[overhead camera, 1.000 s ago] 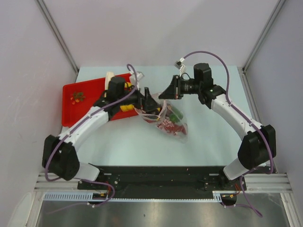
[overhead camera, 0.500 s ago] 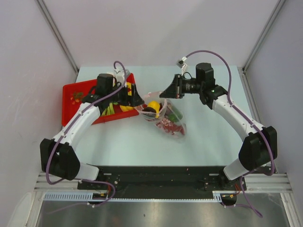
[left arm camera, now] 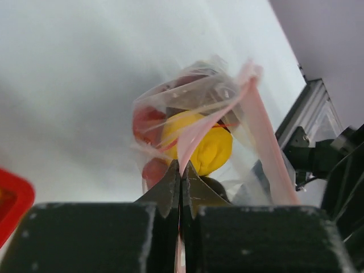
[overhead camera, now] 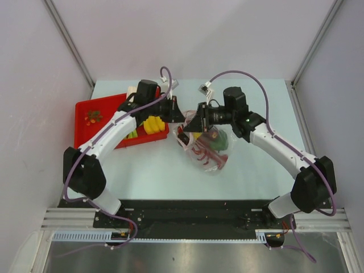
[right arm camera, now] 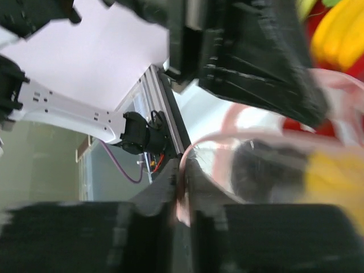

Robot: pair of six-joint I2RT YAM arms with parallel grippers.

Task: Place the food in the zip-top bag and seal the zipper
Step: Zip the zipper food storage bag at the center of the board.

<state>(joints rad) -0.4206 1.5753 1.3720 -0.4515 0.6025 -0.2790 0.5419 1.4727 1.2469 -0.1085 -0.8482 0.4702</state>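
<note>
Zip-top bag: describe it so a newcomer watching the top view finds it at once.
On the pale blue table, look just right of the red tray, near the middle. The zip-top bag is there, crinkly and clear, with toy food visible inside. Only it has a pinkish-red zipper strip along its mouth.

One zip-top bag (overhead camera: 209, 152), one red tray (overhead camera: 85, 134), one banana bunch (overhead camera: 152, 124), two end effectors (left arm camera: 181, 181) (right arm camera: 181, 185).

Your crinkly clear plastic bag (left arm camera: 170, 96) has a pinkish-red zipper strip (left arm camera: 267, 142), its rounded toy food (left arm camera: 207, 148) is yellow, the plastic tray (overhead camera: 85, 135) red.
</note>
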